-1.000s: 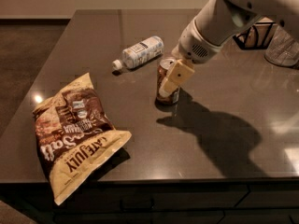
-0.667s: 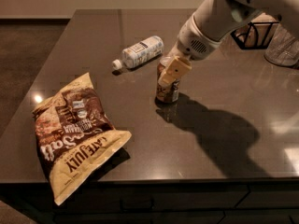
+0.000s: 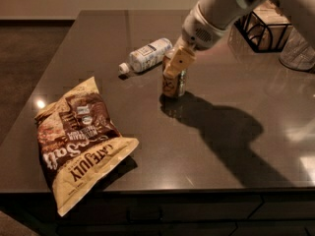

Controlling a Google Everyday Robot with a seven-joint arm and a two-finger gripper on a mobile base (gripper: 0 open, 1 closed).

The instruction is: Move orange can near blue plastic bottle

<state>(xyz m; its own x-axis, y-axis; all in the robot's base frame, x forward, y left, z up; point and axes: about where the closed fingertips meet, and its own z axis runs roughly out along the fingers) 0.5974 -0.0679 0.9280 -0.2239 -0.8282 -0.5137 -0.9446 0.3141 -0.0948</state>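
Observation:
The orange can (image 3: 173, 86) stands upright on the dark table (image 3: 236, 132), just right of and in front of the blue plastic bottle (image 3: 146, 56). The bottle lies on its side with its white cap pointing left. My gripper (image 3: 177, 64) comes down from the upper right and is shut on the can's top. One tan finger (image 3: 179, 63) covers the upper part of the can. The can's base is at or just above the table top. A small gap separates the can from the bottle.
A brown and yellow chip bag (image 3: 81, 136) lies at the front left near the table edge. A black wire basket (image 3: 266, 26) and a clear glassy object (image 3: 298, 50) stand at the back right. My arm casts a large shadow to the right of the can.
My gripper and the can have shifted slightly left and back, closer to the bottle. The bottle and the chip bag have not moved.

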